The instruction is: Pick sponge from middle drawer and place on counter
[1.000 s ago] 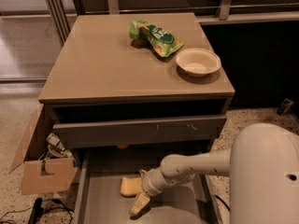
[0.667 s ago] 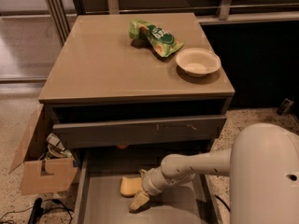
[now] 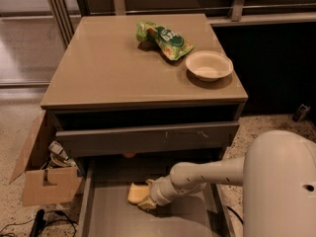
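The yellow sponge [image 3: 134, 193] lies on the floor of the pulled-out grey middle drawer [image 3: 111, 217], near its back. My gripper [image 3: 146, 194] reaches in from the right on the white arm. Its pale yellow fingers [image 3: 146, 203] sit against the sponge's right side, closing on it. The sponge rests low on the drawer floor. The tan counter [image 3: 108, 68] is the top of the cabinet, above and behind the drawer.
A green chip bag [image 3: 165, 39] and a white bowl [image 3: 209, 65] sit at the counter's back right. The grey front panel [image 3: 148, 138] of the upper drawer overhangs the open drawer. A cardboard box [image 3: 44, 181] stands on the floor at left. My white body [image 3: 281, 186] fills the lower right.
The lower finger has moved up toward the sponge, narrowing the gap between the fingers. The sponge and the arm have stayed in about the same place.
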{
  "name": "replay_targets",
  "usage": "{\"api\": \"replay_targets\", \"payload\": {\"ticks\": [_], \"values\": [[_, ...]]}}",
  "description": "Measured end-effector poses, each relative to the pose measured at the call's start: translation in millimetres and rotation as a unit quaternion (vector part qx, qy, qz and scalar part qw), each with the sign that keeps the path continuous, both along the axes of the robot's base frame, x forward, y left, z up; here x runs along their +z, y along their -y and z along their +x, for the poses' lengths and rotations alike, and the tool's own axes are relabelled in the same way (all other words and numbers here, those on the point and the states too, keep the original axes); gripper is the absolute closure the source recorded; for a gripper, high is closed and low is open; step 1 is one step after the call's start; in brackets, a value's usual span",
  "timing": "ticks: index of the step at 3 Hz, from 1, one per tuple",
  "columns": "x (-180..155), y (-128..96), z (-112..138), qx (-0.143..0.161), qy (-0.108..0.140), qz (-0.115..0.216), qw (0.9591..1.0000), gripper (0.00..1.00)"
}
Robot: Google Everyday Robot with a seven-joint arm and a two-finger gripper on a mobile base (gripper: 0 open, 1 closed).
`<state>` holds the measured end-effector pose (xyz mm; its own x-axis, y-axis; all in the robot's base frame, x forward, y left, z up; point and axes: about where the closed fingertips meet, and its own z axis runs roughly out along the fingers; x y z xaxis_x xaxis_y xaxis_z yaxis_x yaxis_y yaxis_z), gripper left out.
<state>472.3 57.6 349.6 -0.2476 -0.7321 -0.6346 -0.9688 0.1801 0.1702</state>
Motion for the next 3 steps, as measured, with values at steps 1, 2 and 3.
{"api": "replay_targets", "payload": {"ticks": [1,2,3], "values": [[0.0,0.0,0.0,0.0,0.0,0.0,1.0,0.88],[0.0,-0.1,-0.1,0.0,0.0,0.0,1.0,1.0],[0.0,-0.1,-0.1,0.0,0.0,0.0,1.0,1.0]]}}
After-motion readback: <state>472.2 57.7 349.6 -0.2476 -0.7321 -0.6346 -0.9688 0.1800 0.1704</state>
